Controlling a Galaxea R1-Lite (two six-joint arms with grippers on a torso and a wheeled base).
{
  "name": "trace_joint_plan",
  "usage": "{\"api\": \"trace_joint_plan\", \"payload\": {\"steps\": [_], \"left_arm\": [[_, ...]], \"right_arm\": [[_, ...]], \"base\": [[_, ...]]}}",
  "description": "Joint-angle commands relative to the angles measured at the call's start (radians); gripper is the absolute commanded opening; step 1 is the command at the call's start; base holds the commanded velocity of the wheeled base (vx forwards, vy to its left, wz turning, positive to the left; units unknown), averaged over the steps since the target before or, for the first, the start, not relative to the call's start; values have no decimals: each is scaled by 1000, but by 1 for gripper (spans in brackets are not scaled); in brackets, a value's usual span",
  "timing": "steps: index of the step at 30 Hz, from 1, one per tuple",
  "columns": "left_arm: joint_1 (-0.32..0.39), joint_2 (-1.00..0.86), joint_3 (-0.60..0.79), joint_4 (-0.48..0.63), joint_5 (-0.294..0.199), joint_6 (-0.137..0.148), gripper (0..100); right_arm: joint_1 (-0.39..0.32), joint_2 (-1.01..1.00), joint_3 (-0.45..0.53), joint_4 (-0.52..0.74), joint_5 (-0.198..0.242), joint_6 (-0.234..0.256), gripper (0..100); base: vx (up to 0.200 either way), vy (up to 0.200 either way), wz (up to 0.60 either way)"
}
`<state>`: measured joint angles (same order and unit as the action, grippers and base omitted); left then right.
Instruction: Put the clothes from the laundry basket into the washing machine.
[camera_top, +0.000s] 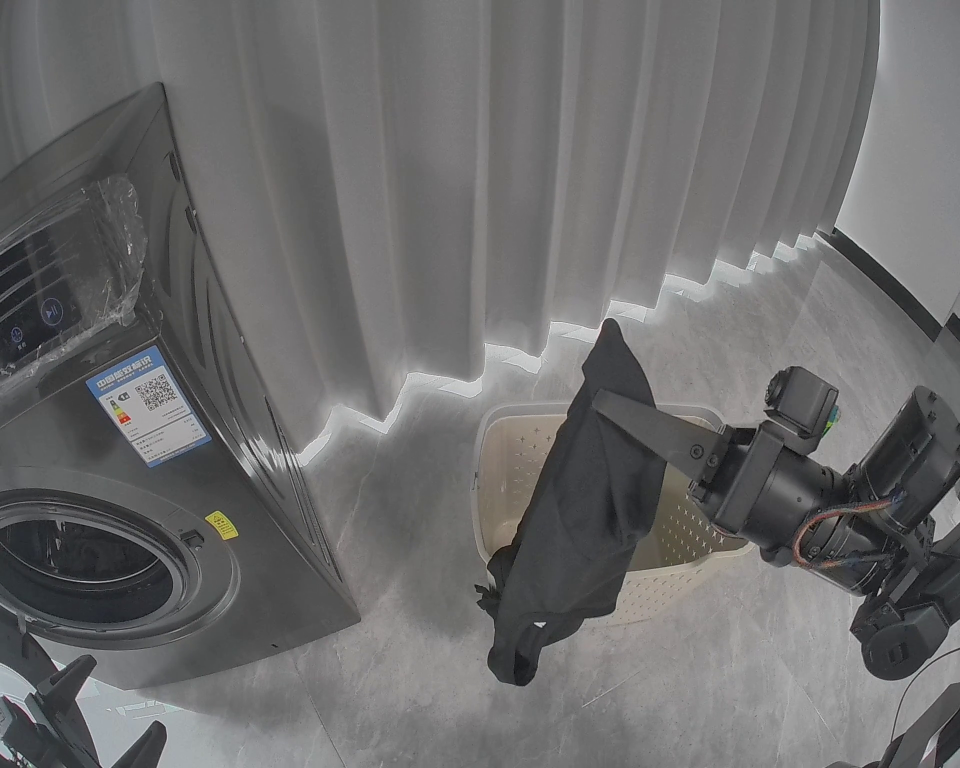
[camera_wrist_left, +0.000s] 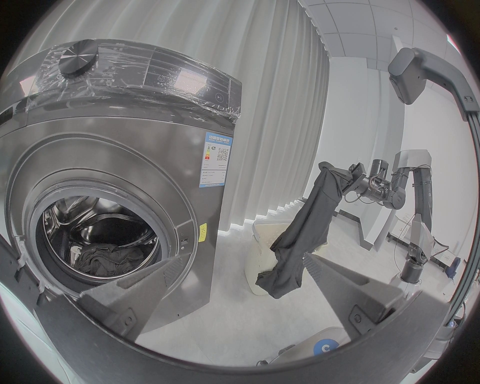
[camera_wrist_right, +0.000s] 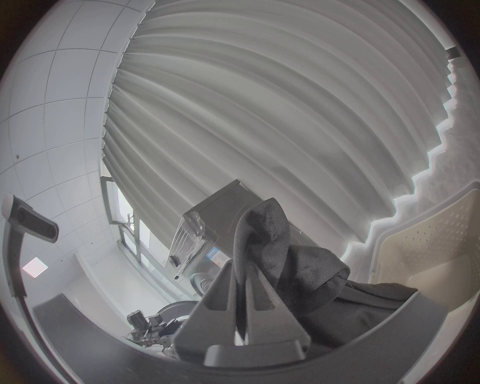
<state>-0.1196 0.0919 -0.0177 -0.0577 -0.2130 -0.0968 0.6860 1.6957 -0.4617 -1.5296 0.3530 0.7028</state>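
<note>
My right gripper (camera_top: 612, 402) is shut on a black garment (camera_top: 578, 500), held up above the cream laundry basket (camera_top: 680, 585); the cloth hangs down over the basket's near rim toward the floor. In the right wrist view the fingers (camera_wrist_right: 220, 295) pinch a bunched fold of the garment (camera_wrist_right: 280, 260). The grey washing machine (camera_top: 130, 420) stands at the left with its round opening (camera_top: 80, 570) uncovered. My left gripper (camera_wrist_left: 235, 280) stands open in front of that opening, and dark clothes (camera_wrist_left: 107, 260) lie inside the drum. From there the garment (camera_wrist_left: 305, 230) and the basket (camera_wrist_left: 257, 255) show farther off.
White curtains (camera_top: 500, 180) hang behind the machine and the basket. Plastic film (camera_top: 70, 260) covers the machine's control panel. Bare grey floor (camera_top: 400, 560) lies between the machine and the basket. A dark skirting line (camera_top: 885, 275) runs along the wall at the far right.
</note>
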Motion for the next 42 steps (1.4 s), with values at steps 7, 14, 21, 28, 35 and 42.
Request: {"api": "trace_joint_plan", "payload": {"steps": [7, 14, 21, 28, 35, 42], "left_arm": [[0, 2, 15, -1, 0, 0, 100], [0, 2, 15, -1, 0, 0, 100], [0, 2, 15, -1, 0, -1, 100], [0, 2, 15, -1, 0, -4, 100], [0, 2, 15, -1, 0, -11, 100], [0, 2, 15, -1, 0, -8, 100]], "right_arm": [[-37, 2, 17, -12, 69, -20, 0], [-37, 10, 9, -7, 66, -14, 0], [-23, 7, 20, -15, 63, -19, 0], [35, -2, 25, -15, 69, -23, 0], [175, -50, 29, -17, 107, -58, 0], [173, -1, -94, 11, 132, -55, 0]], "base": [[-200, 0, 0], [-29, 0, 0], [0, 0, 257], [0, 0, 514], [0, 0, 0], [0, 0, 0]]}}
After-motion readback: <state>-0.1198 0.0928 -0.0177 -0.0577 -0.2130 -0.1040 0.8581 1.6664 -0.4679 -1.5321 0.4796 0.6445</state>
